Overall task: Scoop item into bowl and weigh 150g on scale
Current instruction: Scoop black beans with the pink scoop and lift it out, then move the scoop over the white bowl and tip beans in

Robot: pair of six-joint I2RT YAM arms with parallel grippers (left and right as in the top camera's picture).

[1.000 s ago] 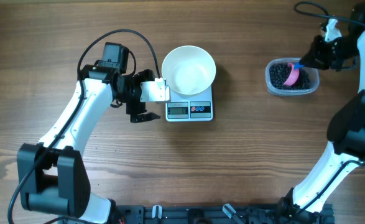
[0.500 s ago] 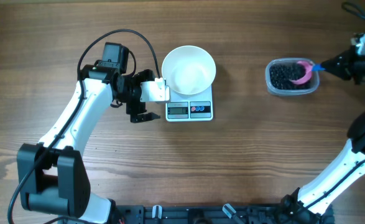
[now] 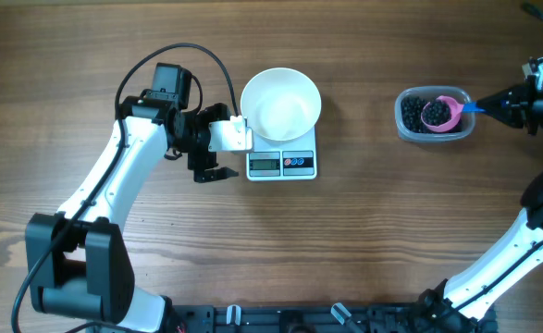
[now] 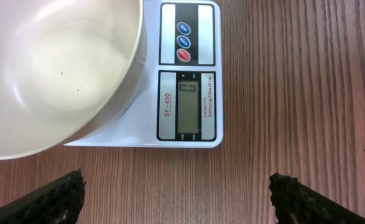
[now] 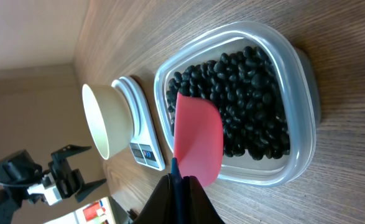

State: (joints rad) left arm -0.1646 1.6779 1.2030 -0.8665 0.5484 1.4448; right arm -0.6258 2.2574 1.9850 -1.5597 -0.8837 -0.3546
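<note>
Scoop (image 3: 440, 113) of beans (image 3: 413, 115) over tub (image 3: 402, 130) — right jaws clamped on handle (image 3: 471, 106); left jaws spread wide, empty, beside scale (image 3: 281, 165)

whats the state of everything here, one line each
scale: on, display reads 0
bowl: empty, sitting on the scale
tub: uncovered, holding beans
scoop: loaded with beans, over the tub
left end effector: open, empty, beside the scale
right end effector: shut on the scoop's handle
</note>
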